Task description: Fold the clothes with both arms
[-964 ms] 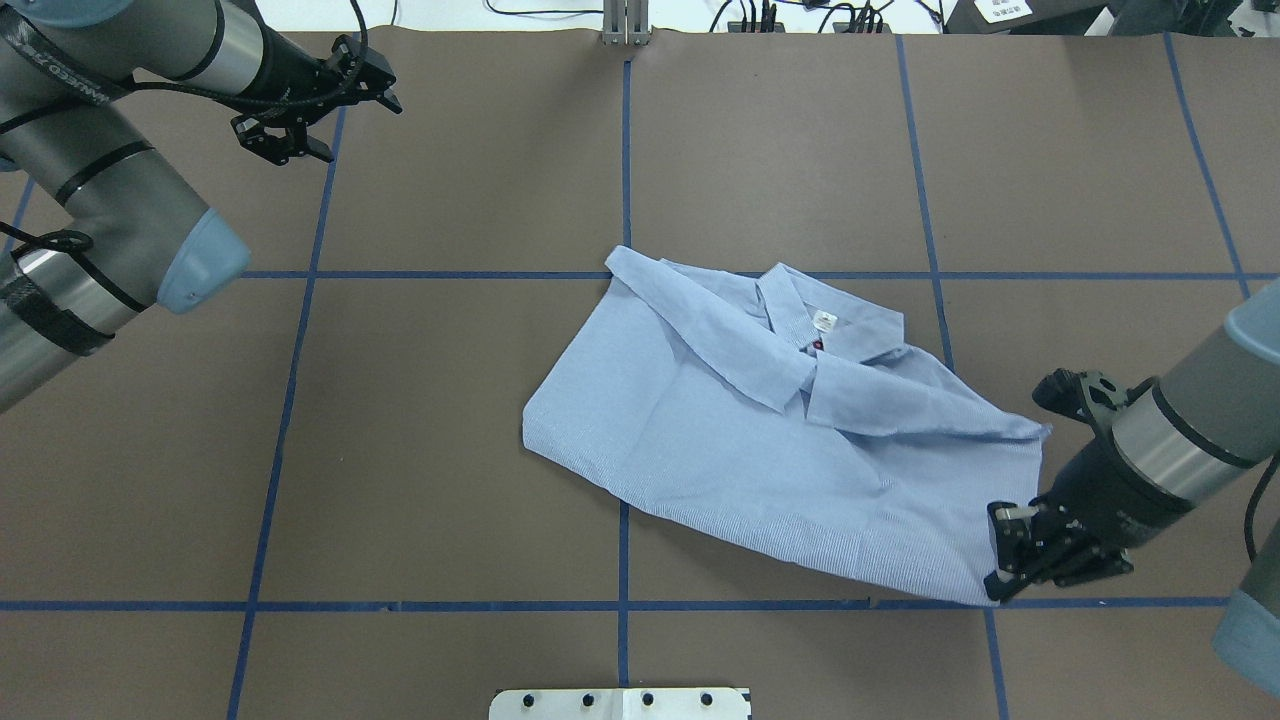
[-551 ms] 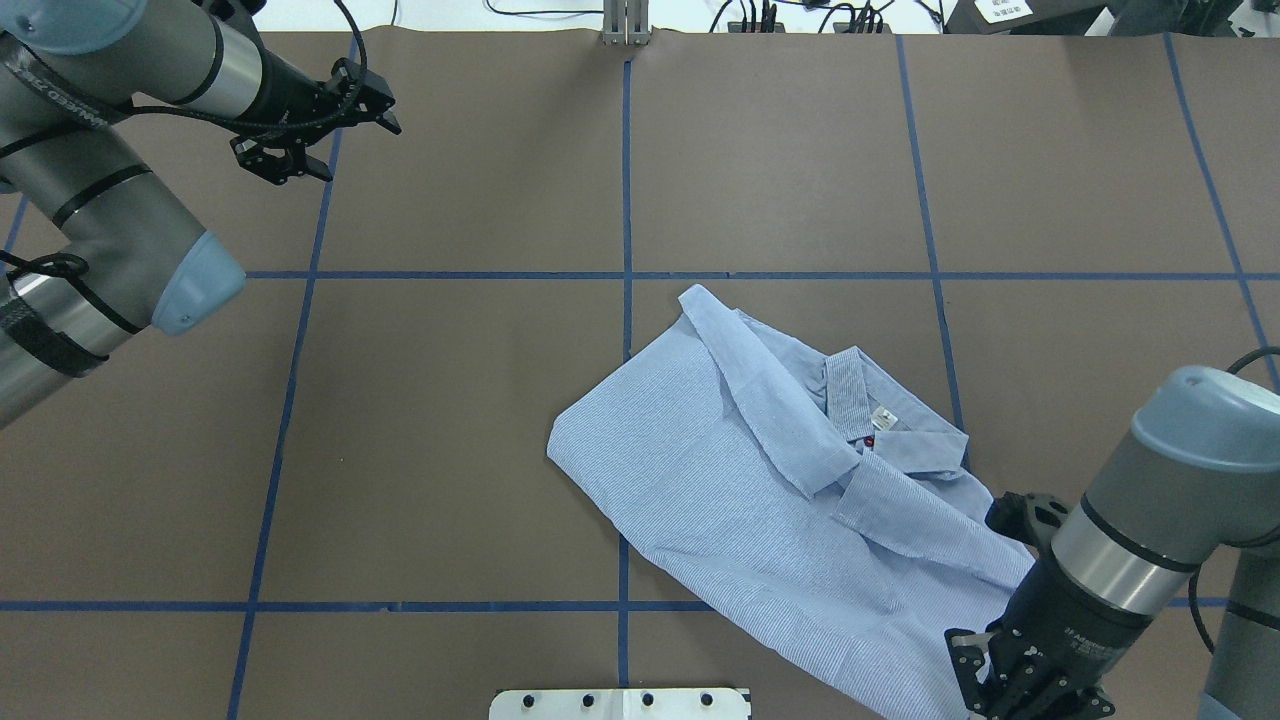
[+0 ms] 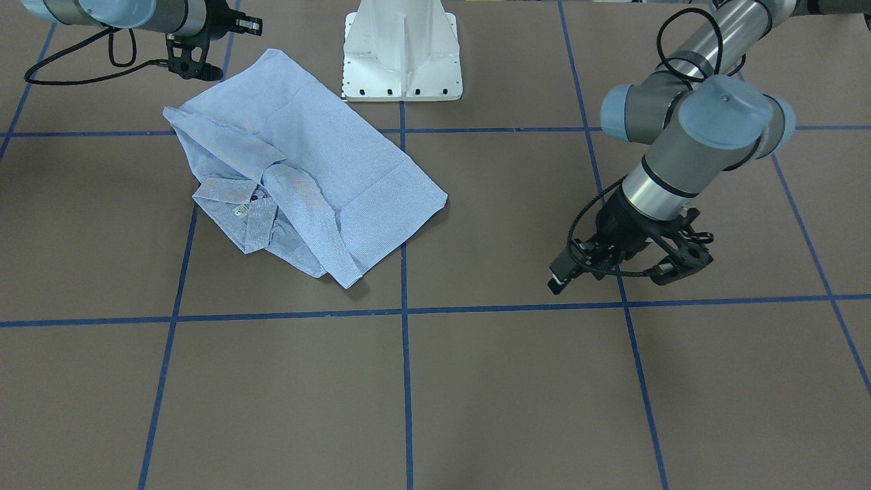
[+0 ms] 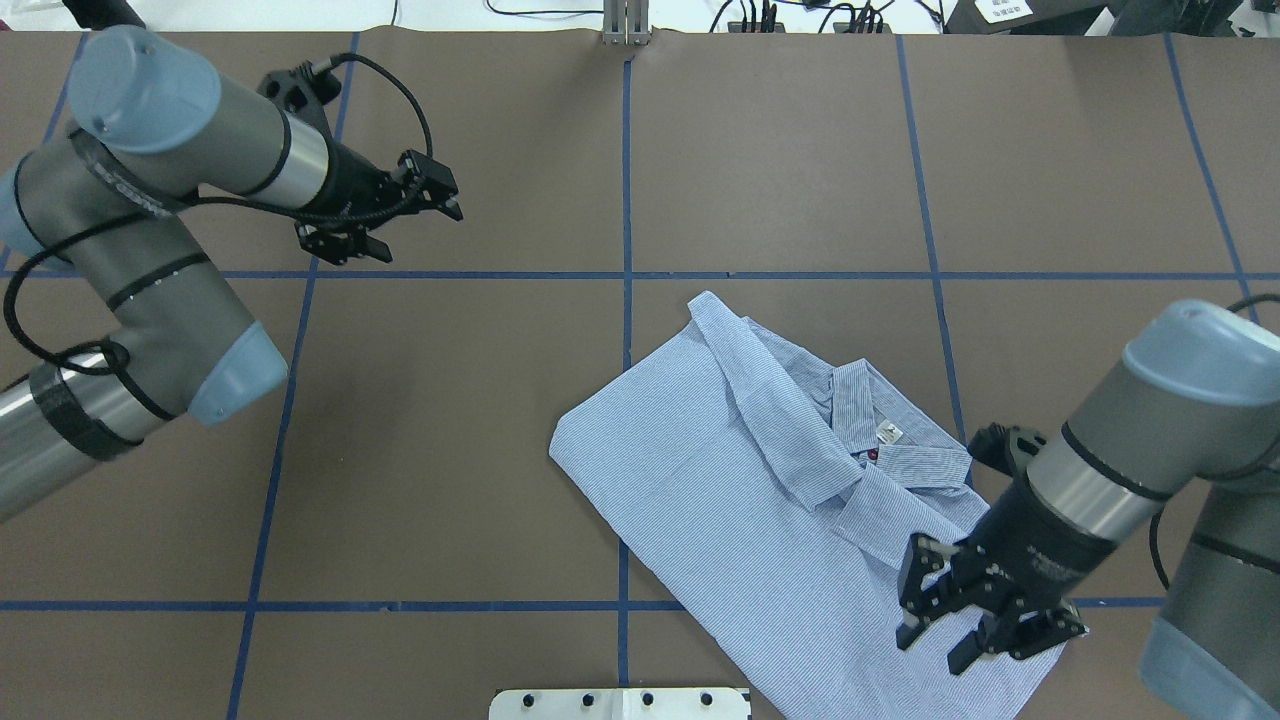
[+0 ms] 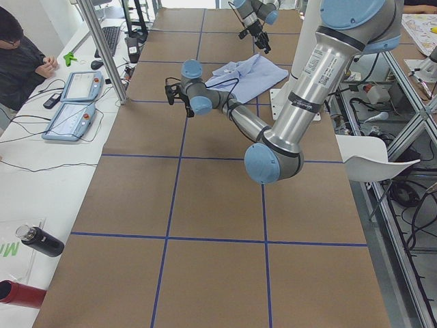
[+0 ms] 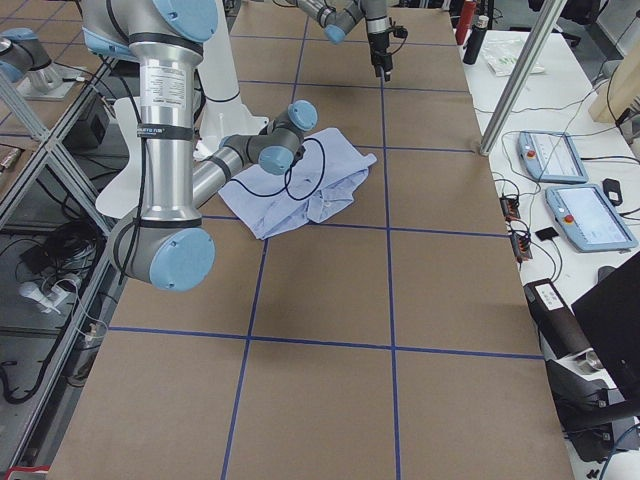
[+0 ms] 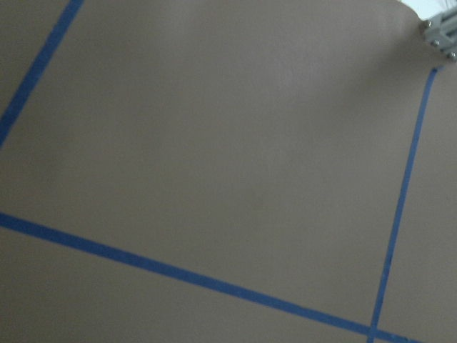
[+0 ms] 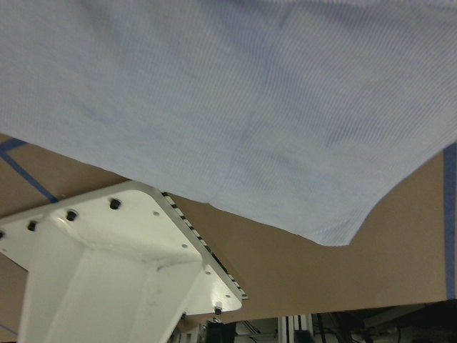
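A light blue-and-white striped shirt (image 4: pixel 700 480) lies partly folded on the brown bench (image 4: pixel 450 450), on the robot's right half and close to its base. One long edge crosses the centre line of the blue tape grid (image 4: pixel 625 150). In the overhead view a sleeve (image 4: pixel 770 410) is laid diagonally across the body of the garment. The collar (image 4: pixel 850 395) is turned toward the right arm, with the small white neck label (image 4: pixel 887 432) and one red button (image 4: pixel 872 455) showing beside it. The shirt's nearest corner lies just beside the plate of the white pedestal (image 3: pixel 401 54), which the right wrist camera shows under the hem. The right end effector (image 4: pixel 930 655) hangs over that near corner of the shirt. Its fingers are spread and nothing is held between them; whether they touch the cloth cannot be told. The left end effector (image 4: pixel 420 235) is well apart from the garment, above bare bench on the other side of the centre line. Its fingers are also wide apart and empty, and the left wrist camera shows only brown surface and tape. In the view from the robot's left, a seated person (image 5: pixel 20 58) is at the white side table beside two handheld control tablets (image 5: pixel 72 102).
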